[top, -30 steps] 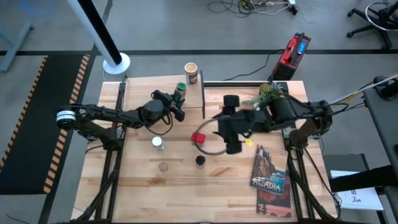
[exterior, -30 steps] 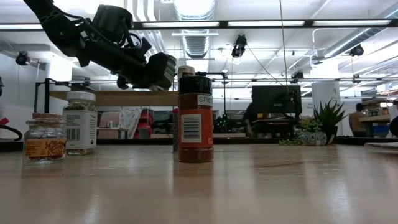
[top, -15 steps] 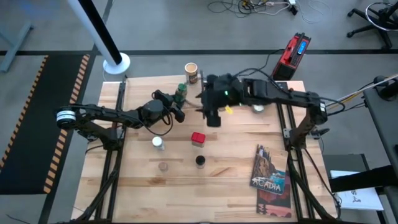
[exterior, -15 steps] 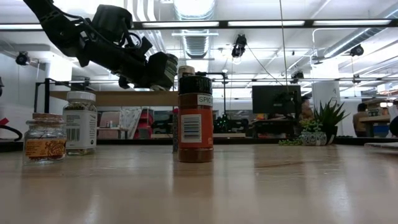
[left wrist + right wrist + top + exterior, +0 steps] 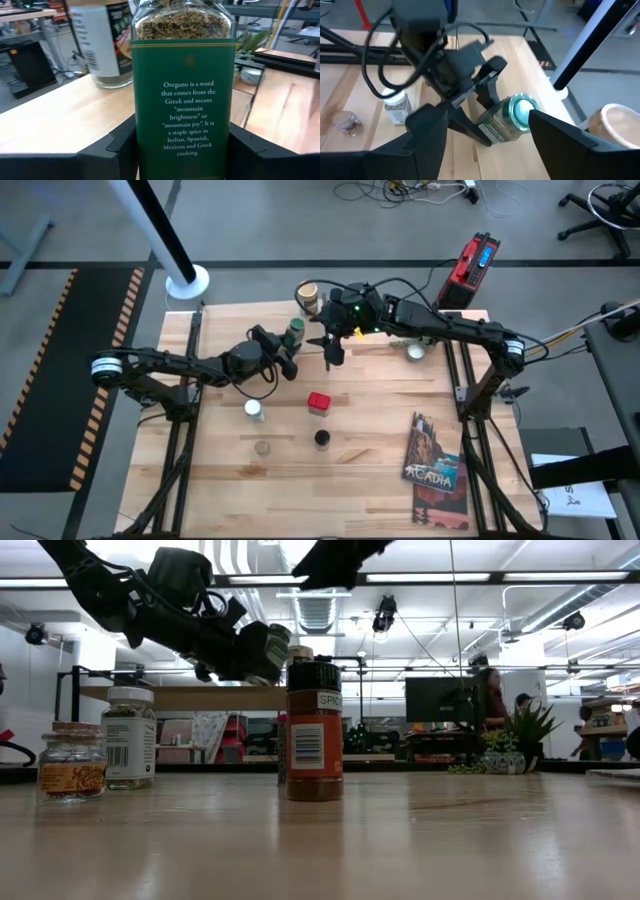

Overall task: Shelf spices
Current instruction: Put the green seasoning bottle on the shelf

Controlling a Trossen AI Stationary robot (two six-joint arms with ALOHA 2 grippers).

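My left gripper (image 5: 288,348) is shut on the green-lidded jar (image 5: 292,332) over the shelf (image 5: 230,330), whose light wood top carries the tan canister (image 5: 307,297). My right gripper (image 5: 330,352) hangs open just right of that jar, holding nothing. On the table stand the white-capped jar (image 5: 254,409), the red tin (image 5: 318,401) and the dark-capped brown jar (image 5: 314,730). A small cork-topped jar (image 5: 72,762) stands near them. My left gripper pinches the green-lidded jar's labelled body (image 5: 182,125) between its two fingers (image 5: 117,145), one on each side, low on the jar. The fingers come from the table's left side. The jar's lid (image 5: 522,109) faces up. The gripper hides its base, so whether it rests on the shelf cannot be told.
An "Acadia" book (image 5: 435,465) lies near the right front of the table. A white pot (image 5: 414,352) sits at the right rear under the right arm. People move in the room behind the table.
My right gripper has swung from above the red tin toward the table's far edge and left. It now stands beside the shelf, next to the green-lidded jar.
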